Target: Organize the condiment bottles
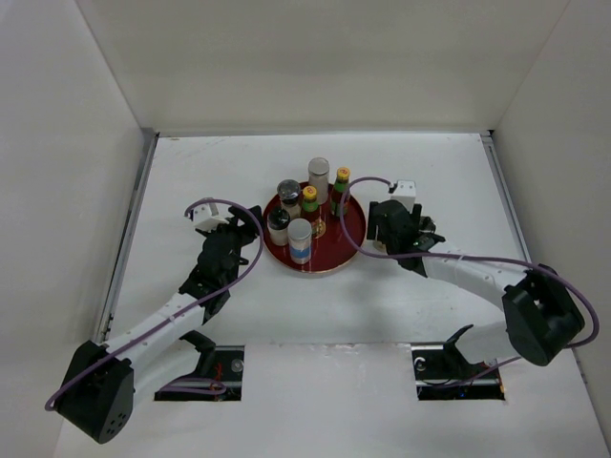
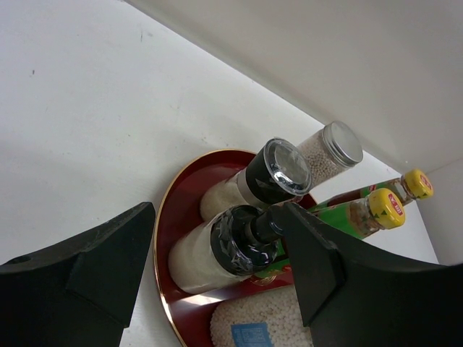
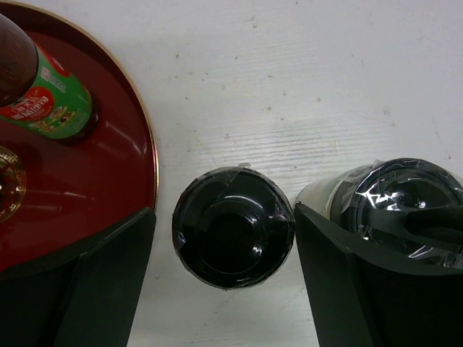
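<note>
On the table [image 3: 325, 87], just off the right rim of the red tray [image 3: 108, 166], a black-capped shaker [image 3: 233, 228] stands between the wide jaws of the right gripper [image 3: 224, 211] (not gripped). Centre on it, close below the cap, stay clear of the neighbouring shaker [image 3: 405, 206]. The left gripper [image 2: 218, 210] is parted, empty.

Overhead view looking down from behind, wrist views close; all share the red tray [image 1: 336, 250]

A glossy black cap [image 3: 233, 228] sits between the right gripper's [image 3: 224, 215] black fingers [image 3: 94, 289]; to their left, red gold-rimmed tray [image 3: 108, 181], green-labelled brown bottle [image 3: 43, 101].
</note>
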